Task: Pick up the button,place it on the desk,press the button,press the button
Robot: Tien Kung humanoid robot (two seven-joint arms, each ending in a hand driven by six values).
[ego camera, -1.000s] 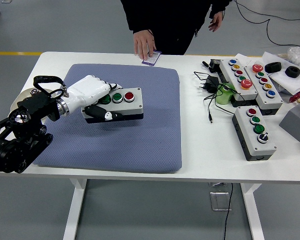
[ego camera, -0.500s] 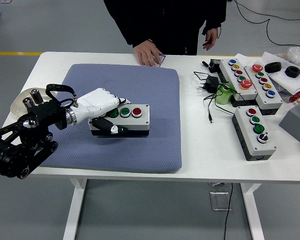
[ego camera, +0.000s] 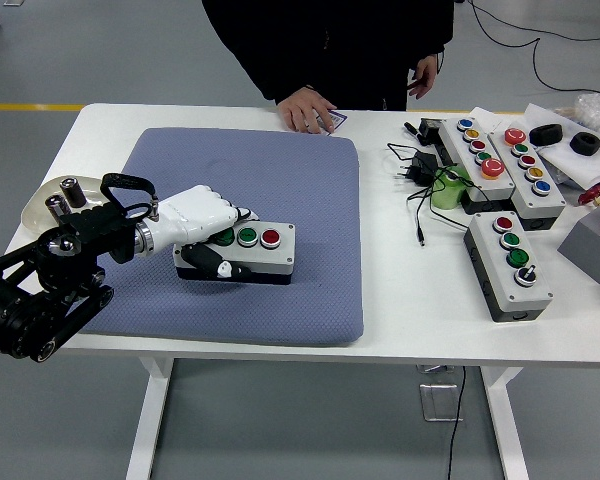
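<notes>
the left hand (ego camera: 202, 228) is wrapped around the left end of the button box (ego camera: 242, 250), fingers curled over the top and the thumb tucked along the front side, so it's holding the box and nothing else. the box has three round buttons on its lid, green, green, red, and it sits on the blue mat (ego camera: 280, 180), near the mat's middle, on the left half of the worktop (ego camera: 400, 330). looks to me like the placing step is basically finishing: the box seems flat on the mat, though i can't tell for sure whether the bottom is fully resting. to do this bit well i'd make sure the box is level and settled before letting go, then ease the fingers off straight and slow so they don't drag the box sideways or tip it. after that, pressing wants one fingertip coming down square on a button cap, not the whole palm, since the caps are close together and the mat is soft and could let the box rock. a person's hand (ego camera: 305, 108) rests on a small card at the worktop's far edge, well apart from the box. the right arm isn't in the shot.
</notes>
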